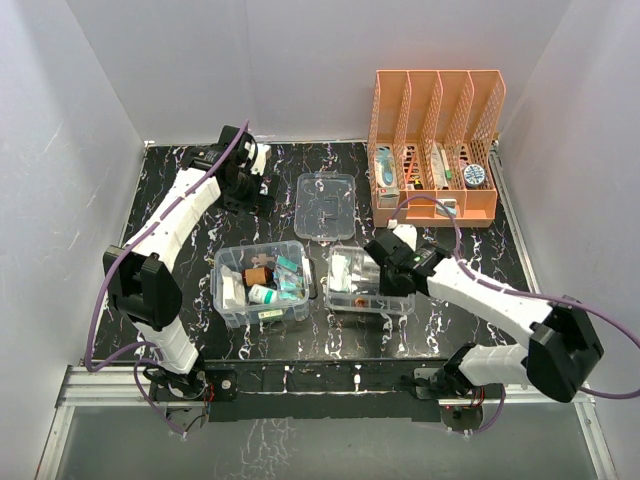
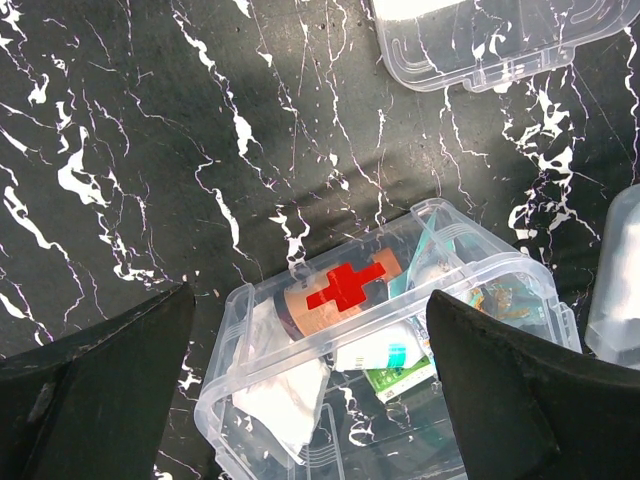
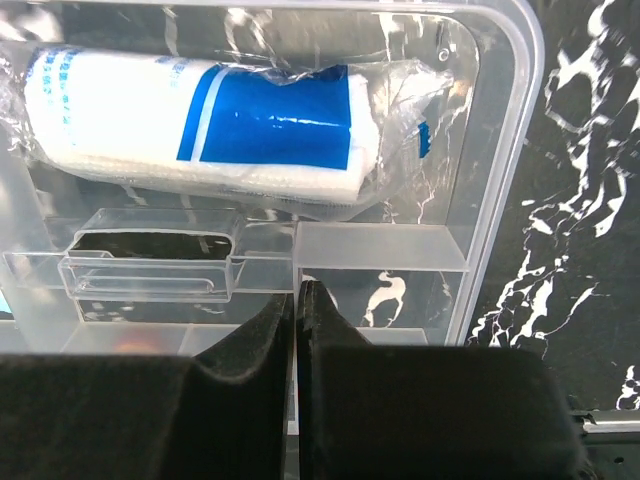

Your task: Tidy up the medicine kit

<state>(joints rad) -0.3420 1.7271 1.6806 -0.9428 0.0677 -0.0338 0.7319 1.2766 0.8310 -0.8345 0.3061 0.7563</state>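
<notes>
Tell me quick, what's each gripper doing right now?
Left gripper: jaws open, holding nothing.
Right gripper: jaws shut, apparently pinching a divider wall of the divided tray.

Two robot arms, a left arm and a right arm. One deep clear box, one divided tray, one clear lid. One orange rack with four slots. One blue-and-white wrapped roll. One red cross on the deep box's wall (the box contents are too jumbled to count).
</notes>
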